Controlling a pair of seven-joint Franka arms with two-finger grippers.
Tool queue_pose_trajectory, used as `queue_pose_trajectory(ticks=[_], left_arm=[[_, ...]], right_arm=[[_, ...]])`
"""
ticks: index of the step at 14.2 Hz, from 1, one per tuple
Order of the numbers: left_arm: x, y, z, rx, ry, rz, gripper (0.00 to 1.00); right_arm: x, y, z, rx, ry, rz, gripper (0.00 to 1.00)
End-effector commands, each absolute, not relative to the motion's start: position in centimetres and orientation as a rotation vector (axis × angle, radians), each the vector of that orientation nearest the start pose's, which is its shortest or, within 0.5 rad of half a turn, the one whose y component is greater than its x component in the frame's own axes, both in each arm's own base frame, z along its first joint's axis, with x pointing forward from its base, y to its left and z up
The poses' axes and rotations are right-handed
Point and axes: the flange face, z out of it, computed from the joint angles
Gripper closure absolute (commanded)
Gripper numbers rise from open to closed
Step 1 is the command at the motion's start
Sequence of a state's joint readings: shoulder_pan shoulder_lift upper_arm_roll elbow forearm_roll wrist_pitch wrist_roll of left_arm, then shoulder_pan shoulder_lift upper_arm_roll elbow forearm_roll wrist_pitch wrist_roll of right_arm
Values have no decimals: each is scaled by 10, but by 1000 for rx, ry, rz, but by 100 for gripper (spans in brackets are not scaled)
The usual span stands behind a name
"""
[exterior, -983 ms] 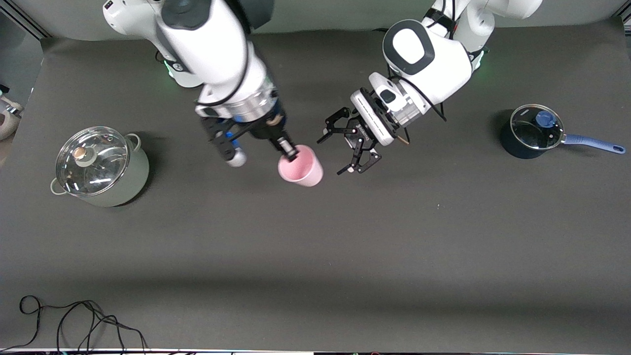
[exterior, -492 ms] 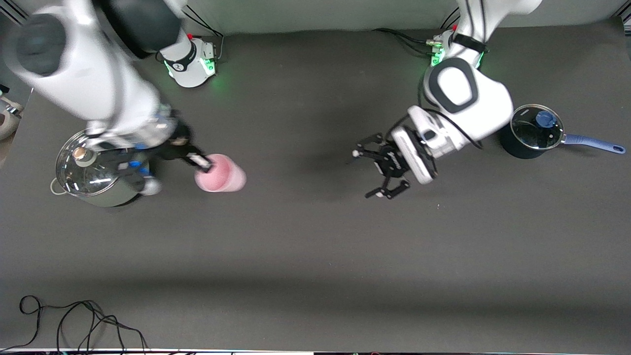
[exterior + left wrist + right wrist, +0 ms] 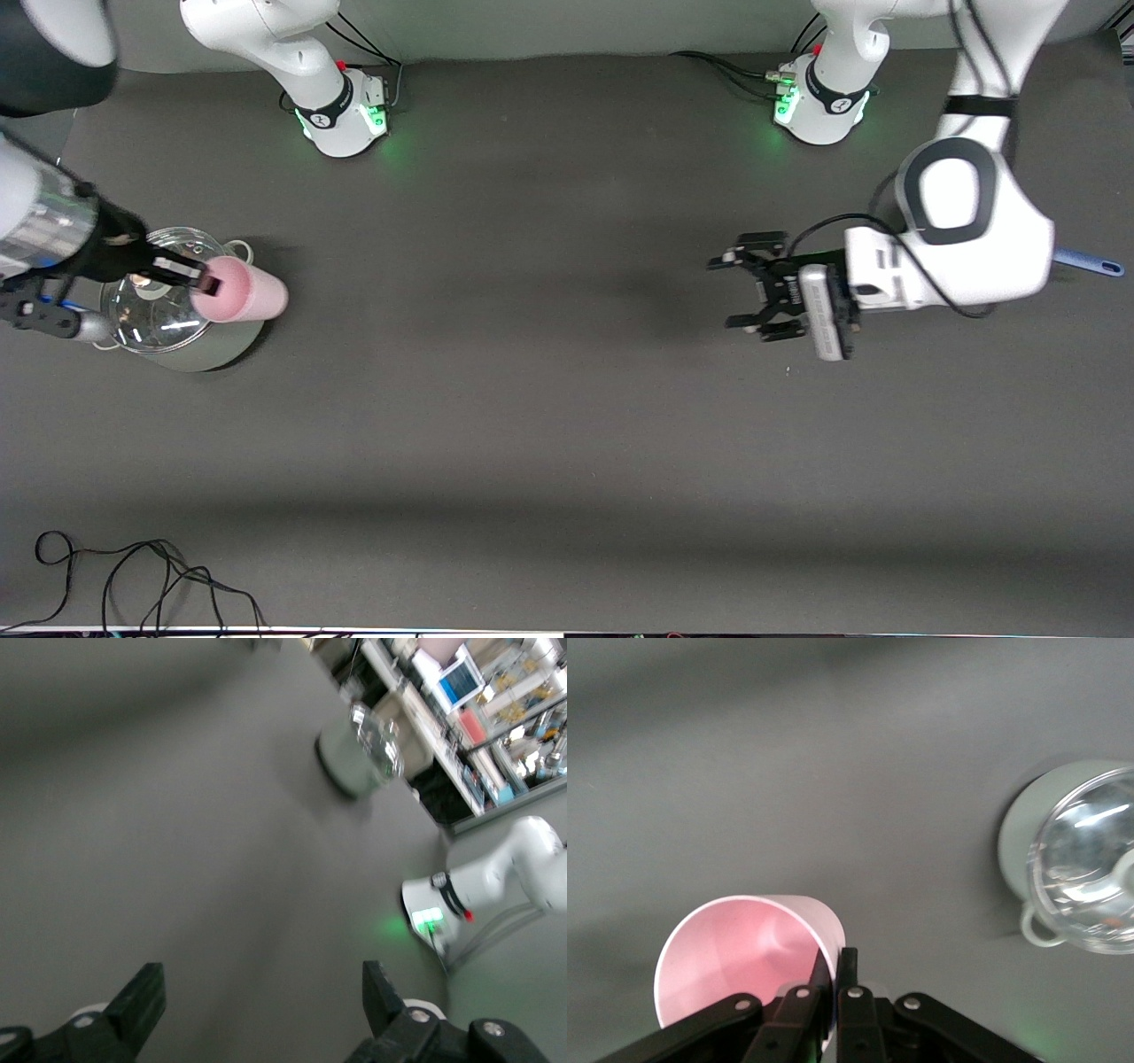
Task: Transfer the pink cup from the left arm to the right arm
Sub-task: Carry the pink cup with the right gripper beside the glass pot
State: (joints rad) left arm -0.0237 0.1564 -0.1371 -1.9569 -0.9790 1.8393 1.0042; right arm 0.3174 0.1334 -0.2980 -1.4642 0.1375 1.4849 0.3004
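Note:
The pink cup point(image 3: 250, 299) hangs tilted on its side over the edge of the lidded grey pot point(image 3: 208, 350). My right gripper point(image 3: 207, 282) is shut on the cup's rim, one finger inside the cup and one outside. The right wrist view shows the cup's open mouth point(image 3: 735, 957) and the right gripper point(image 3: 837, 962) pinching its wall. My left gripper point(image 3: 732, 293) is open and empty, over bare mat toward the left arm's end, well apart from the cup. In the left wrist view the left gripper point(image 3: 261, 992) has its fingers spread wide with nothing between them.
The grey pot with its glass lid point(image 3: 1085, 859) stands at the right arm's end and shows in the left wrist view point(image 3: 359, 749) too. A blue pan handle point(image 3: 1090, 263) sticks out past the left arm. Loose black cable point(image 3: 133, 576) lies at the mat's near corner.
My right gripper has carried the pink cup from the table's middle to over the lidded pot. My left gripper, still open, has drawn back toward the left arm's end.

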Motion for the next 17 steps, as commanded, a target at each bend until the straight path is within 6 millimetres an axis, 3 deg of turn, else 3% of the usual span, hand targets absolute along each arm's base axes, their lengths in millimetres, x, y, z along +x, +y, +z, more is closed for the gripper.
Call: queue_pose_trajectory(ticks=[1, 4, 6, 10, 13, 17], left_arm=[[555, -124, 429, 2202, -743, -64, 1], [562, -76, 475, 2381, -700, -258, 1], [567, -63, 496, 2540, -667, -319, 1], [567, -41, 517, 2726, -645, -377, 0], [568, -35, 545, 2900, -364, -426, 0], [570, -27, 557, 3010, 47, -434, 0]], right_arm=[[568, -5, 566, -3024, 302, 187, 100], [554, -19, 512, -3004, 327, 143, 100], [548, -21, 465, -3006, 342, 118, 100], [533, -25, 375, -3033, 333, 34, 100], [533, -29, 317, -3076, 319, 9, 100], [534, -30, 260, -3130, 331, -30, 100]])
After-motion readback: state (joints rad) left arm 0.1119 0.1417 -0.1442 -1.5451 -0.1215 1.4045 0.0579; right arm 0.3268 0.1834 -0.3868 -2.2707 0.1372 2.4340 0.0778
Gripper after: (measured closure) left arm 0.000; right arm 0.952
